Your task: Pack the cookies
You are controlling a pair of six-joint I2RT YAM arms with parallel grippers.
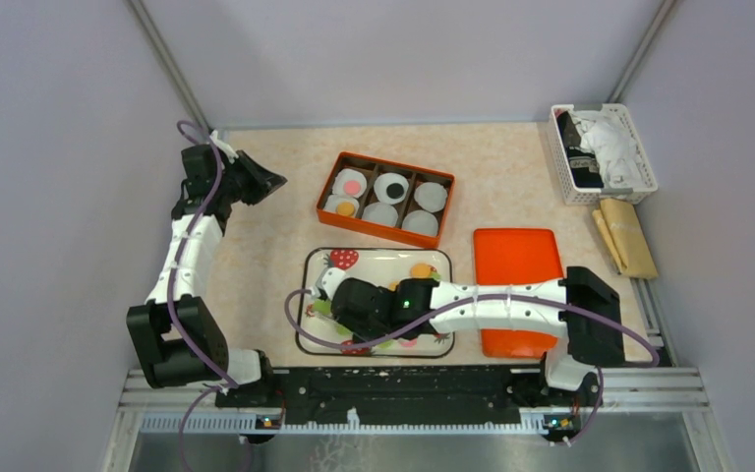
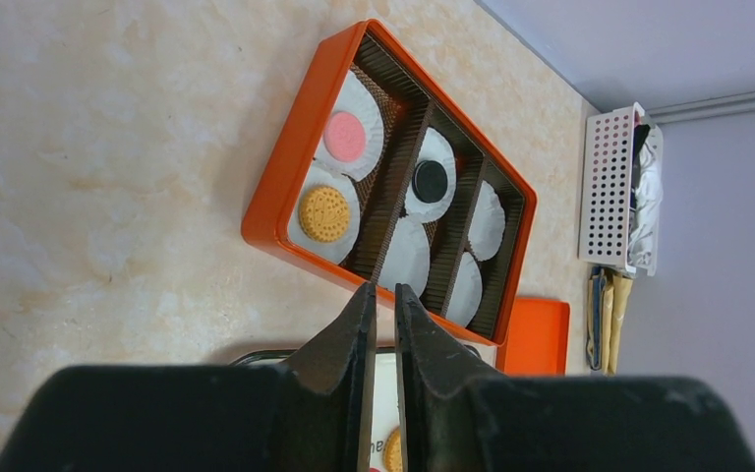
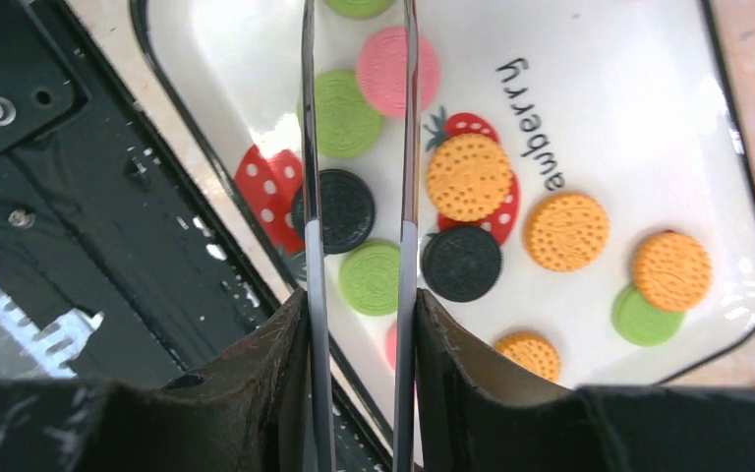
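Roughly halfway, by my reckoning. Nearest the bases, the right tool (image 3: 360, 59) hangs low over the white rectangular strawberry-print tray (image 3: 600, 108), fingers apart, gripping nothing, loose stock lying below. Most of the cookies, small flat round discs, lie on this tray. Right wrist view tally: orange cookies (image 3: 468, 177) four; green cookies (image 3: 344, 113) four; black cookies (image 3: 462, 264) two; pink cookies (image 3: 398, 69) two. One pink and one green are cut off by a finger or the frame edge, and the arm may hide more, so read these as minimums. Just right of the tray, a flat orange plastic lid (image 1: 517, 261) lies on the beige marbled desk (image 1: 256, 256), not fitted. Beyond is the orange rectangular box with brown dividers (image 2: 290, 157): six compartments, each lined with a white paper cup (image 2: 408, 258). Three cups are filled, one disc apiece: pink cookie (image 2: 345, 136), orange cookie (image 2: 323, 213), black cookie (image 2: 431, 181). Three cups are bare. The left tool (image 2: 381, 290) hovers left of the box, fingers almost together, holding nothing. Left to do, I judge: three cups, then the lid. Far right corner: white perforated plastic basket (image 1: 639, 147), cloth inside.
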